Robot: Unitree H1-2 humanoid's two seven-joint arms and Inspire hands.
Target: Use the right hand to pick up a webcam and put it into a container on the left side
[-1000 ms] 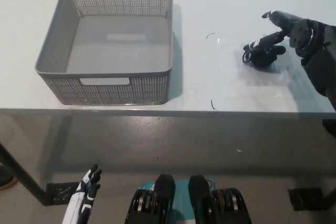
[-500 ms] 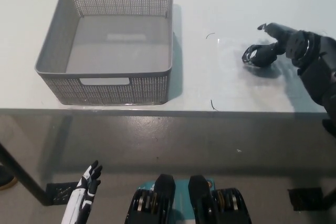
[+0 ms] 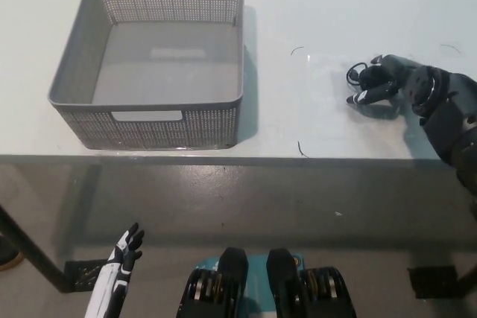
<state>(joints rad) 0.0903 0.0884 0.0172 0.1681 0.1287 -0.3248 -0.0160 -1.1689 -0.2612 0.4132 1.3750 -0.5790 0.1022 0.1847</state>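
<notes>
My right robot hand (image 3: 387, 83) has dropped onto the webcam (image 3: 363, 74) since half a second ago, fingers spread over it now on the desk (image 3: 313, 5).

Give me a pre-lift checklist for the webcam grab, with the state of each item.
1. Right hand is over the webcam: ok, its fingers drape across it.
2. Grip is closed firmly on the webcam: cannot tell, the hand covers most of it.
3. Webcam is off the table: not ok, it appears to rest on the surface.
4. Basket is open and empty: ok.
5. Path leftward to the basket is free: ok, only small marks on the table.
6. Left hand is out of the way: ok, low beside the table, fingers spread.
</notes>
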